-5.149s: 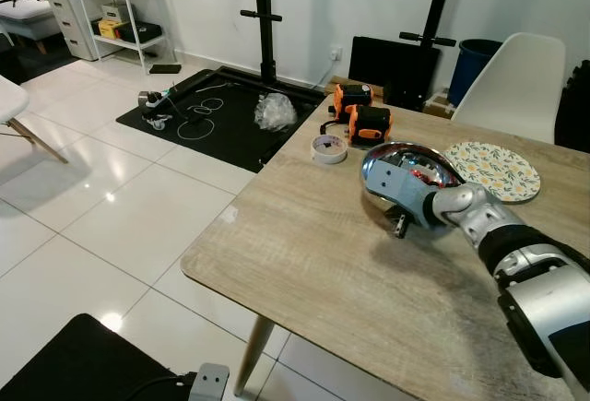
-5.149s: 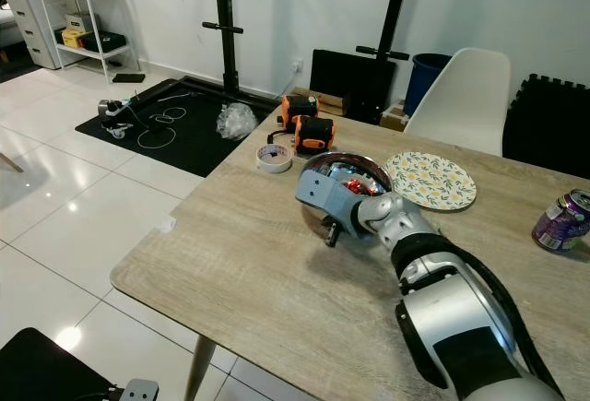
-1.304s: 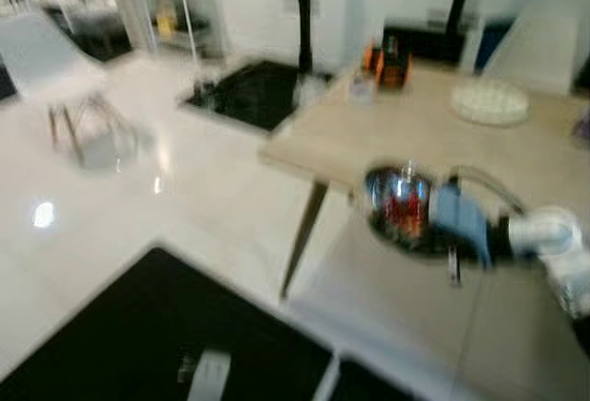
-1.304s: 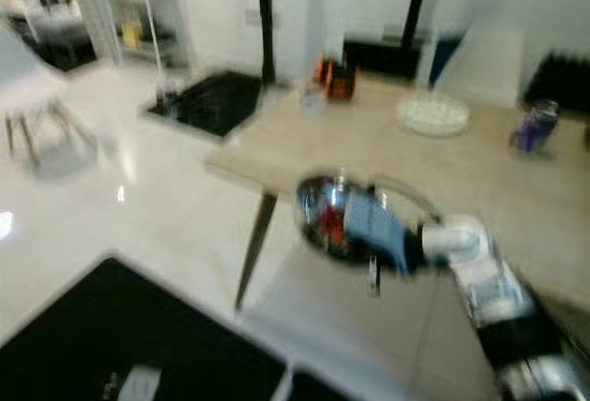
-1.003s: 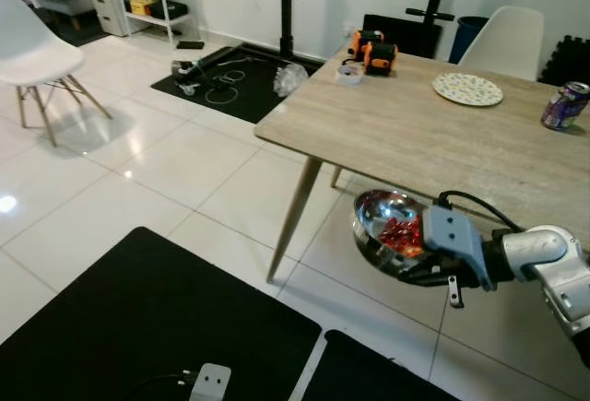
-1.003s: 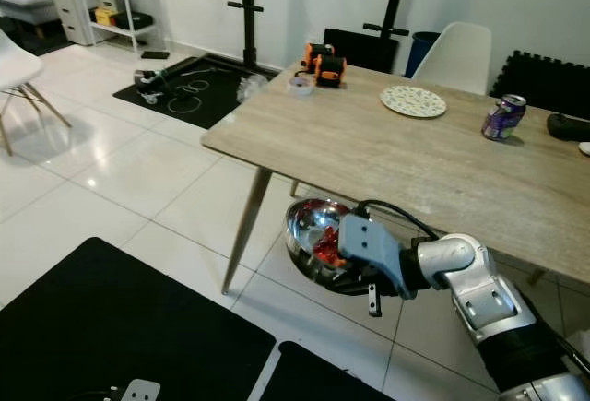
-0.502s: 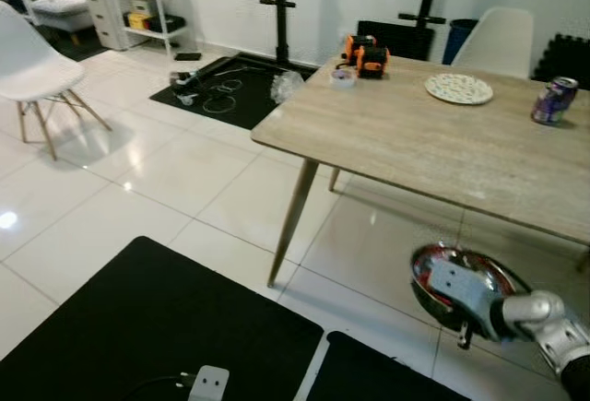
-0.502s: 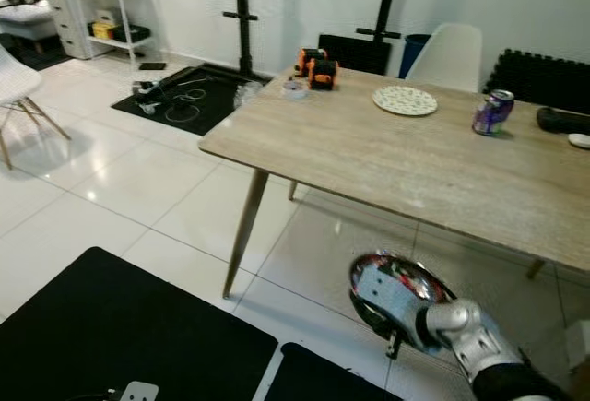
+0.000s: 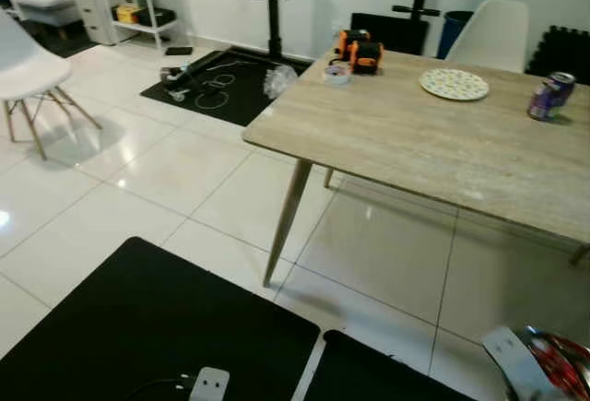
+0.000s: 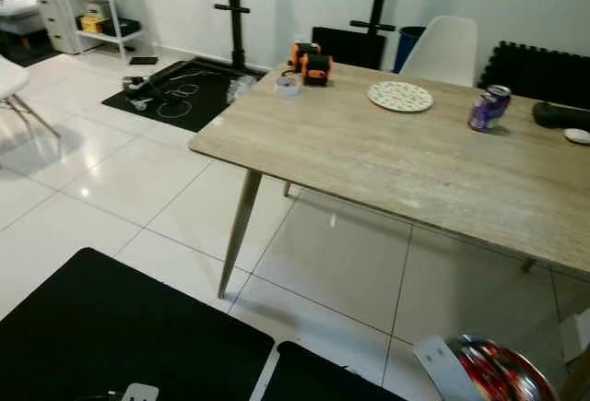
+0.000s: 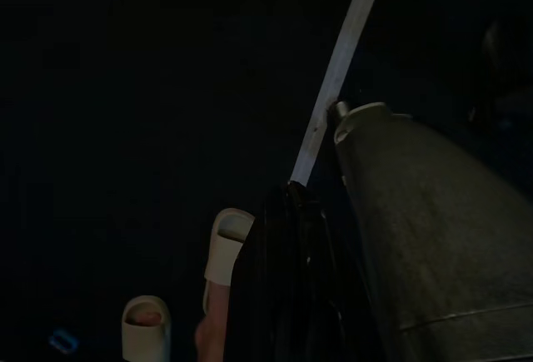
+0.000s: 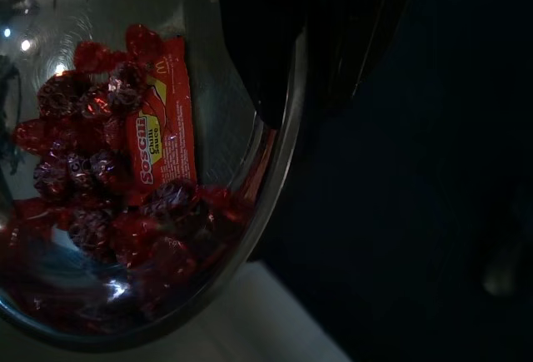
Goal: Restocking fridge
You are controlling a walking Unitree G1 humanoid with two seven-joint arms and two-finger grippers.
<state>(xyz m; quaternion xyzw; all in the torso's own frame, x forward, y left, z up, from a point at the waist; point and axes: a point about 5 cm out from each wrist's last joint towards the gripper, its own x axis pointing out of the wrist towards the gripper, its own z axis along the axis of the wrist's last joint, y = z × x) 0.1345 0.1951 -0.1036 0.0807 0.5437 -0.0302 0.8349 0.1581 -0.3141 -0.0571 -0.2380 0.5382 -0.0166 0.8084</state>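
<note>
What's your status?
Right gripper clamped on the steel bowl rim, red sweets inside. Left arm idle. Bowl low, off the table.

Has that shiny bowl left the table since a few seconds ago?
Yes. The bowl, gripped at its rim by the right end effector, was on the table beside the plate; now it's carried just below table height over the floor, off the table.

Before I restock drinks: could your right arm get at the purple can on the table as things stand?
Probably not: the right gripper is shut on the metal bowl's rim, just below table height, and the purple can stands across the table.
</note>
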